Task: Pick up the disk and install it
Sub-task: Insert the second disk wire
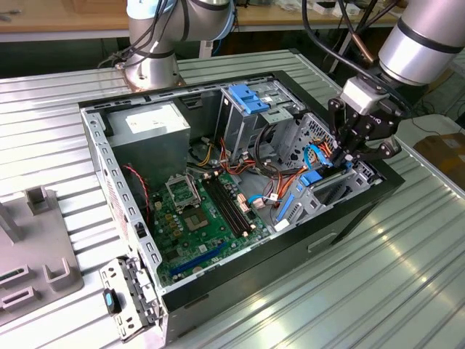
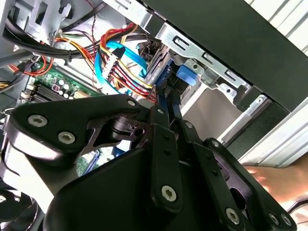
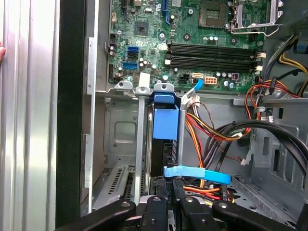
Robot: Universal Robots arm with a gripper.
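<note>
The disk (image 3: 161,149) stands on edge in the metal drive bay (image 1: 328,190) at the corner of the open computer case on the exterior view's right, its blue rail (image 3: 165,121) facing outward. In the second wrist view its silver-grey body (image 2: 158,62) shows beside a blue tab (image 2: 186,77). My gripper (image 1: 347,158) hangs over that bay. In both wrist views the black fingers (image 2: 162,113) come together on the disk's thin edge, so the gripper (image 3: 168,192) is shut on it.
Orange, red and blue cables (image 2: 120,57) crowd the bay. The green board (image 1: 200,218) and grey power supply (image 1: 149,127) fill the case. A blue-topped cage (image 1: 247,98) stands behind. A person's hand (image 2: 274,180) rests outside the case wall. A grey fixture (image 1: 29,247) sits on the exterior view's left.
</note>
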